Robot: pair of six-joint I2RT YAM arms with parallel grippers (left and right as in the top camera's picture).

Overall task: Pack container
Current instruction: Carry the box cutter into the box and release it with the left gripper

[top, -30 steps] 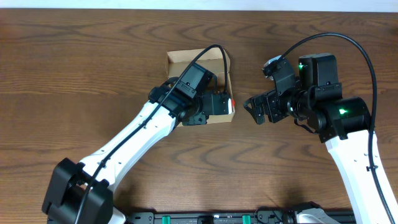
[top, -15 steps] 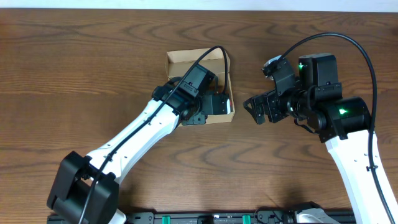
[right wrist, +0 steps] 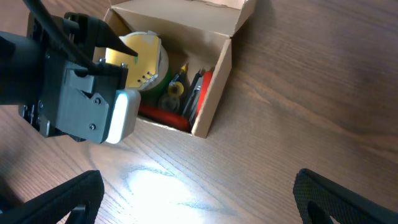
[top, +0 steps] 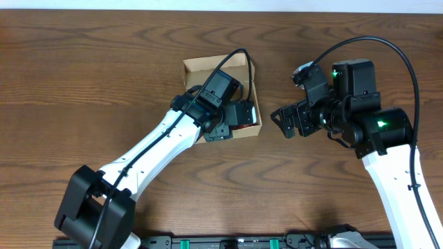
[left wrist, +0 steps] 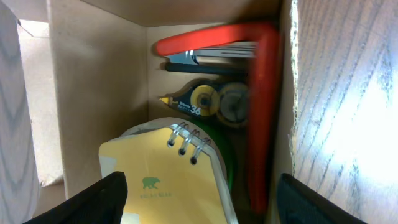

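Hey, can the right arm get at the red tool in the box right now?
Probably not cleanly. The left gripper hangs open over the box, above the notepad and close beside the red tool, so the right gripper, open beside the box, would likely bump it.

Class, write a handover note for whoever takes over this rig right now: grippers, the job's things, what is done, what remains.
Left gripper: open, over the yellow spiral notepad inside the tan cardboard box.
Right gripper: open, empty, above the wooden table right of the box.
Also in the box: red-handled tool, correction-tape dispenser.
Done: these items are packed.
Left: probably lift the left arm clear and close the open flap lid.
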